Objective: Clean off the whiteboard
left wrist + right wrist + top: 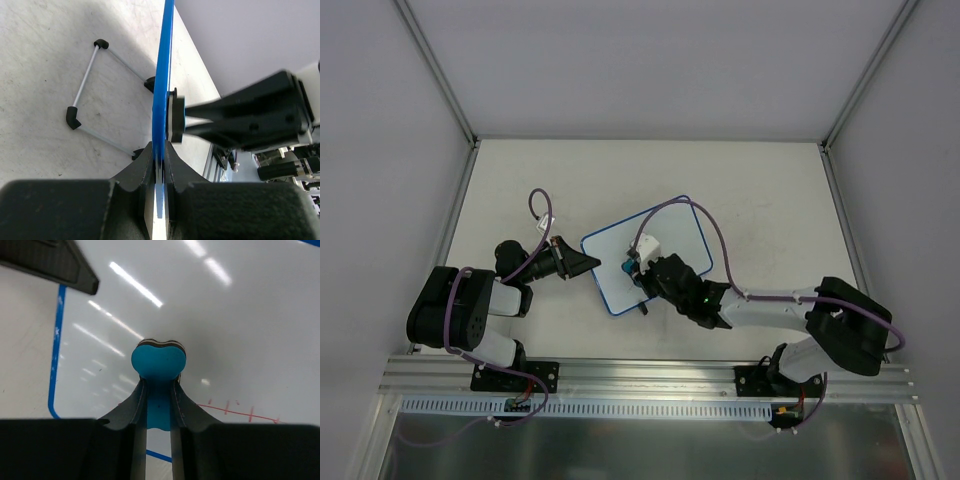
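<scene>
The whiteboard (660, 240), white with a thin blue rim, lies tilted at the table's middle. My left gripper (588, 262) is shut on its left edge; the left wrist view shows the blue rim (162, 75) edge-on between the jaws. My right gripper (632, 270) is shut on the small blue bone-shaped eraser (158, 362), whose tip presses on the board's near left part. The right wrist view shows the board's white face (225, 330) and a red line with short ticks (240, 413) to the right of the eraser.
The board's wire stand with black feet (85, 105) shows under it in the left wrist view. The right gripper's black fingers (250, 117) reach onto the board there. Grey enclosure walls and a metal rail (650, 375) bound the table.
</scene>
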Controlling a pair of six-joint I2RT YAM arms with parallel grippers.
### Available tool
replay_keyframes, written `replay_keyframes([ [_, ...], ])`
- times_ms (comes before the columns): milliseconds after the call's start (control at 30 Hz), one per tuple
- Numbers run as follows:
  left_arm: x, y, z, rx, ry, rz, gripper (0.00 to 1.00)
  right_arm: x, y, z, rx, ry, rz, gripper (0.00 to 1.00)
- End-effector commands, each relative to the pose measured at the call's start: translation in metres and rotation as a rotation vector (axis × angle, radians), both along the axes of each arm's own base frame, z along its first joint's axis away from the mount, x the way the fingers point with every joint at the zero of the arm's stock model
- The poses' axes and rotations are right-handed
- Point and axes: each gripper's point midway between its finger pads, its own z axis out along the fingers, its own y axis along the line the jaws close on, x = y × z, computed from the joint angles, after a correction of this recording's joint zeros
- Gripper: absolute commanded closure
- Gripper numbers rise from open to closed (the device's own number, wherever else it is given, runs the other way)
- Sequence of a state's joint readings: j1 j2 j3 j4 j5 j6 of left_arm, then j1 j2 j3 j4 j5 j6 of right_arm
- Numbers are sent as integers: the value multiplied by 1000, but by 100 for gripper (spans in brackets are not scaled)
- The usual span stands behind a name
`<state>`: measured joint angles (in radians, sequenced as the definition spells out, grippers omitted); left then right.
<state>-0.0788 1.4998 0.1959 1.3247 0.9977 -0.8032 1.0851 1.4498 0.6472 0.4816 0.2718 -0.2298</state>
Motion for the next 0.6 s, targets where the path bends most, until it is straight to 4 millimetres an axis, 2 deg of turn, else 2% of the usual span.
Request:
replay_keyframes([
  [0, -2, -4, 46, -5, -381, -48, 100, -22, 11, -22, -111, -6, 111, 100],
  [133, -2, -3, 46, -5, -380, -46, 100, -49, 24, -28, -161, -47, 206, 100],
  [267, -2, -4, 46, -5, -378, -48, 100, -64, 30, -30, -207, -97, 264, 99],
  [400, -2, -4, 46, -5, -381, -48, 100, -65, 32, -32, -235, -125, 259, 100],
  [567, -2, -4, 46, -5, -381, -48, 100, -56, 28, -29, -230, -144, 199, 100],
])
